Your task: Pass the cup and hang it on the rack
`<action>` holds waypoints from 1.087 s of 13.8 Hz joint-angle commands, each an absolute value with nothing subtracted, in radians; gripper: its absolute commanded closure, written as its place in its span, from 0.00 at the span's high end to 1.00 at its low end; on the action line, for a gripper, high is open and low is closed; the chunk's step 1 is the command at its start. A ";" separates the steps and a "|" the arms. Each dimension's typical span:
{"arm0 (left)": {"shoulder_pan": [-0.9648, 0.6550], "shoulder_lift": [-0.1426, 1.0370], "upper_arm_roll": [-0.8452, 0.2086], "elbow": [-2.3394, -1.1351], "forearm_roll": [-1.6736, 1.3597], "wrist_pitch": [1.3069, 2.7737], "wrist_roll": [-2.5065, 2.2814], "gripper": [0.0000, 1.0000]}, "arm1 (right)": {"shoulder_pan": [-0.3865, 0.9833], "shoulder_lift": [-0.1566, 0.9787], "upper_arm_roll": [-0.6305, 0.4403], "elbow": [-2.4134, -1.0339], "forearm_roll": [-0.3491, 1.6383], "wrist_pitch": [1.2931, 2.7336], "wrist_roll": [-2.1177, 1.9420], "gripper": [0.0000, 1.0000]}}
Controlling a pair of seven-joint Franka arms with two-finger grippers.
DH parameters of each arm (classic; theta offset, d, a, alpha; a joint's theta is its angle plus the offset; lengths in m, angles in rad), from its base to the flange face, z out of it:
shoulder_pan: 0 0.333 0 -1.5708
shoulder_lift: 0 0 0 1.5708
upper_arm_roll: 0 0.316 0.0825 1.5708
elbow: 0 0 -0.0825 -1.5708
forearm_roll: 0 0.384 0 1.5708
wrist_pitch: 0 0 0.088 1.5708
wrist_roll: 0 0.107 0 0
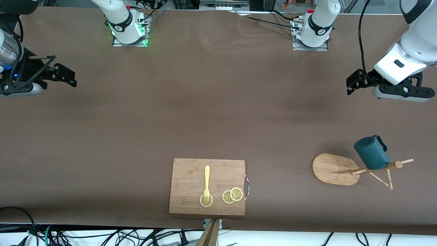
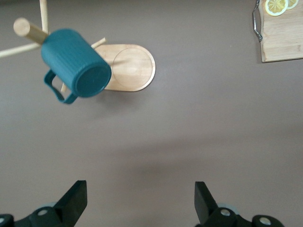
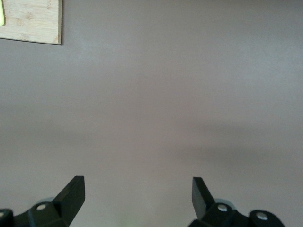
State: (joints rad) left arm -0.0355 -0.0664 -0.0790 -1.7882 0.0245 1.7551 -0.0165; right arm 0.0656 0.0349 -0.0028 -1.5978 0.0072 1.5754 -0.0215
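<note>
Cutting board (image 1: 207,186): laid nearest the front camera, mid-table; a yellow fork (image 1: 206,182) is set on it with its tines on a lemon slice (image 1: 206,200), and two more overlapping slices (image 1: 232,195) are placed beside a metal handle (image 1: 247,186).
Rack (image 1: 334,168): seen toward the left arm's end of the table, a little farther from the camera than the board; its oval base is shown flat on the table and its post is drawn out toward the table's end, with thin pegs spread from it.
Cup (image 1: 371,153): hung on the rack, tilted; its bottom is turned to the left wrist camera, so the yellow inside is hidden there. Which peg carries the handle cannot be made out.
Left gripper (image 2: 140,203): held over bare table, empty, jaws spread wide.
Right gripper (image 3: 138,198): held over bare table at the right arm's end, empty, jaws apart.
Arms: both are partly cut off by the front view's edges.
</note>
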 commanded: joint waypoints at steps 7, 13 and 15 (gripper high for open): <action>-0.035 -0.058 -0.092 -1.778 0.009 1.715 -0.038 1.00 | 0.055 0.038 0.003 -1.592 0.026 1.577 -0.028 1.00; -0.038 -0.026 -0.092 -1.746 0.014 1.713 -0.037 1.00 | 0.052 0.038 0.002 -1.592 0.026 1.569 -0.029 1.00; -0.038 -0.025 -0.092 -1.744 0.014 1.713 -0.037 1.00 | 0.052 0.038 -0.002 -1.592 0.026 1.569 -0.029 1.00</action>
